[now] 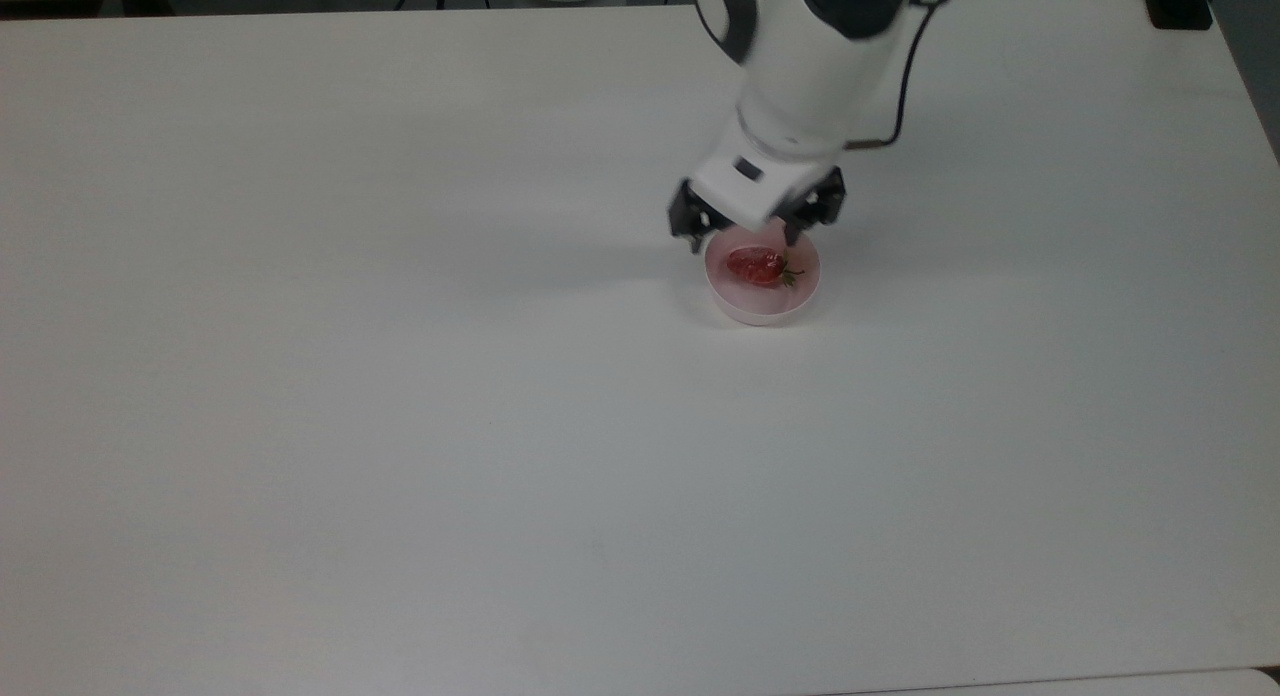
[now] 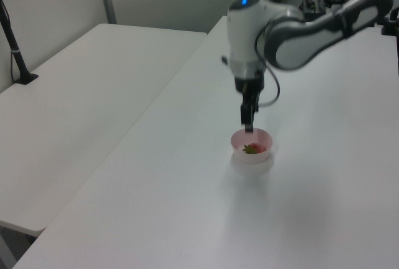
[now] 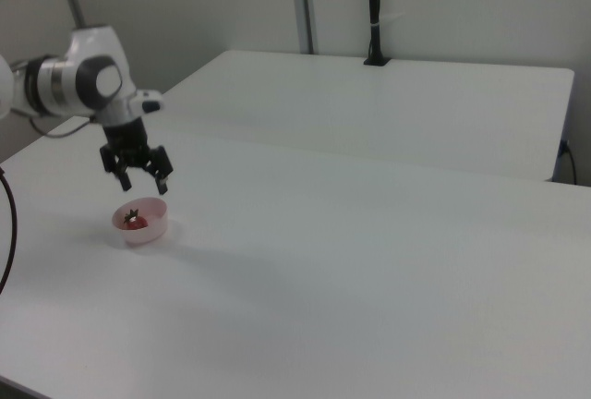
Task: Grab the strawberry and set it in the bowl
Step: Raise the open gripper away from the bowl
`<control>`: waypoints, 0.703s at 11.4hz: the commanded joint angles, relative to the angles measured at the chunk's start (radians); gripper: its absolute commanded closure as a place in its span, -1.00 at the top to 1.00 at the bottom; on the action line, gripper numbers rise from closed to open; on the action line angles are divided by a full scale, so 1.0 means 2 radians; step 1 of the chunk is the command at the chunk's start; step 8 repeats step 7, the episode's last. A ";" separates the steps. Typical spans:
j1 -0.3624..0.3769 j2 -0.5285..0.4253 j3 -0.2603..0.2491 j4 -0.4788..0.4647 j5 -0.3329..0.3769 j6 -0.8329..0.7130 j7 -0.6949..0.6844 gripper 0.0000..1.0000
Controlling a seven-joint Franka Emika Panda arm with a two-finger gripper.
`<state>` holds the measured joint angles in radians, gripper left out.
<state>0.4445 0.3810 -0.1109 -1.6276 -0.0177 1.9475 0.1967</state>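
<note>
Red and shiny, the strawberry (image 1: 755, 265) lies on its side at the bottom of the pink bowl (image 1: 733, 302) — that is where the task wants it. In the top view its green cap points to the top view's right. In the right view it shows as a small red spot with a dark bit of leaf inside the bowl (image 3: 152, 230).

The pincer (image 1: 757, 229) hangs just above the far rim of the bowl. Its two black fingers (image 1: 688, 222) are spread wide apart, one to each side, and nothing is between them. The right view shows the same thing: the pincer (image 3: 137, 173) is up in the air over the bowl, with its fingers apart and empty. In the left view the pincer (image 2: 249, 121) points straight down, with a small gap of air between it and the strawberry (image 2: 252, 149).

So the picking up looks done, and the dropping looks done too — the fruit is let go and sits in the bowl. The step in hand seems to be the last one: getting the arm out of the way.

The next move should be easy. The arm needs to go up and away from the bowl. It should go straight up first, so a finger does not bump the rim and tip the light plastic bowl over on the white surface (image 1: 400, 426). Nothing else stands close by on the surface to knock into.
</note>
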 commanded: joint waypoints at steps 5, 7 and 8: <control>-0.125 -0.167 0.003 -0.015 -0.036 -0.143 0.008 1.00; -0.142 -0.167 0.012 -0.013 -0.036 -0.147 0.004 1.00; -0.142 -0.167 0.012 -0.013 -0.036 -0.147 0.004 1.00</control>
